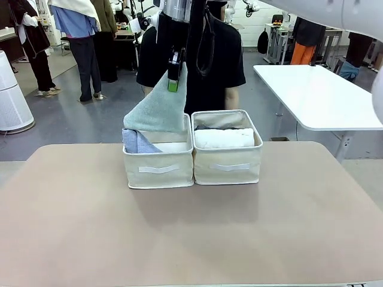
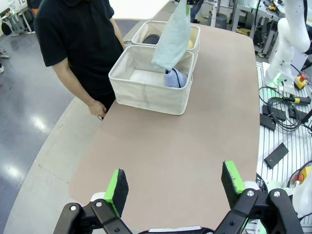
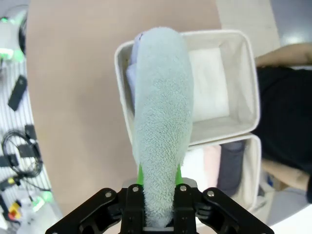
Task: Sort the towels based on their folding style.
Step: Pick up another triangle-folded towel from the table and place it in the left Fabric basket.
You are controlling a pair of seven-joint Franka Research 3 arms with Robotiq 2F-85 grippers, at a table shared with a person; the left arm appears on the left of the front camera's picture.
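My right gripper (image 1: pixel 173 82) (image 3: pixel 159 176) is shut on the narrow tip of the grey-teal cone towel (image 1: pixel 158 110) (image 2: pixel 173 36) (image 3: pixel 161 122). The towel hangs wide end down over the left beige bin (image 1: pixel 158 170) (image 2: pixel 146 90) (image 3: pixel 234 39). A lavender-blue towel (image 1: pixel 136 142) (image 2: pixel 174 78) lies in that bin's left part. The right bin (image 1: pixel 227 166) (image 3: pixel 253 165) holds the white roll (image 1: pixel 224 139) (image 3: pixel 195 163), a pale pink roll (image 3: pixel 210 161) and a dark grey roll (image 3: pixel 229 161). My left gripper (image 2: pixel 175 183) hovers open and empty high over the table's near side.
A person in a black shirt (image 1: pixel 215 66) stands right behind the bins, one hand (image 2: pixel 97 108) at the table's far edge. A white table (image 1: pixel 317 95) is at the back right. Cables and gear (image 2: pixel 282 112) lie beside the table.
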